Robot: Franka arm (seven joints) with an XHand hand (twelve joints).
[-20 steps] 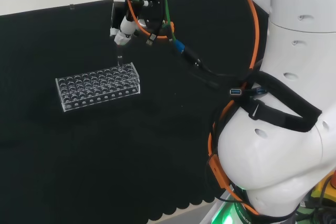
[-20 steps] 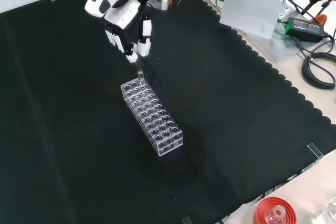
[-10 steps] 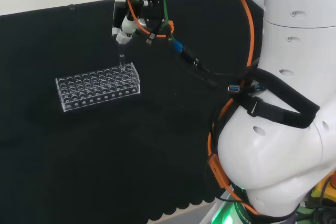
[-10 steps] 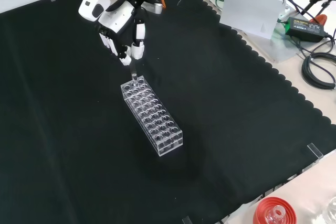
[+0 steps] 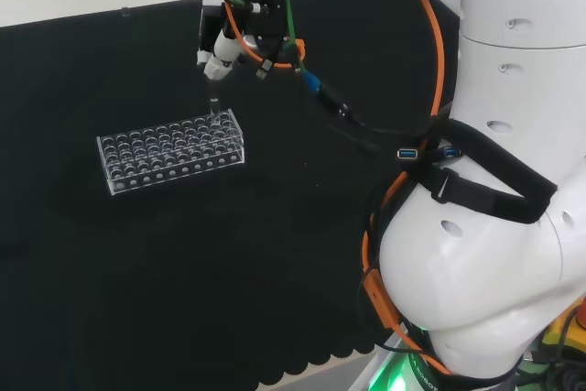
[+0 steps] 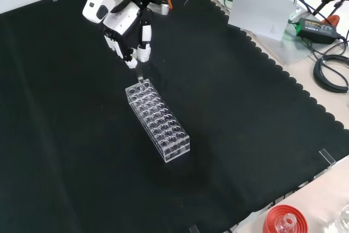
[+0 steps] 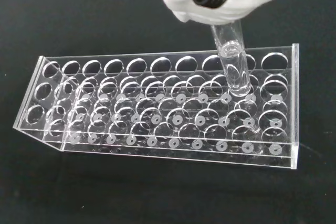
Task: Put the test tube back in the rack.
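A clear plastic rack [image 5: 171, 151] [image 6: 157, 121] [image 7: 163, 106] with several rows of round holes lies on the black cloth. The hand [image 5: 218, 50] [image 6: 131, 31] hangs just above the rack's right end in the head view, its fingers curled round a clear test tube [image 5: 213, 103] [image 6: 140, 76] [image 7: 232, 61]. The tube stands upright. In the wrist view its lower end sits among the holes near one end of the rack. I cannot tell whether it rests in a hole.
In the front view a red ribbed ring stand [image 6: 286, 221] sits at the bench's near edge, and a white board [image 6: 262, 12] and black cables [image 6: 331, 69] lie off the cloth at the upper right. The arm's white links [image 5: 494, 180] stand at the head view's right.
The hand has shifted a little above the rack's end since a second ago, with the tube still in it. The rack has not moved.
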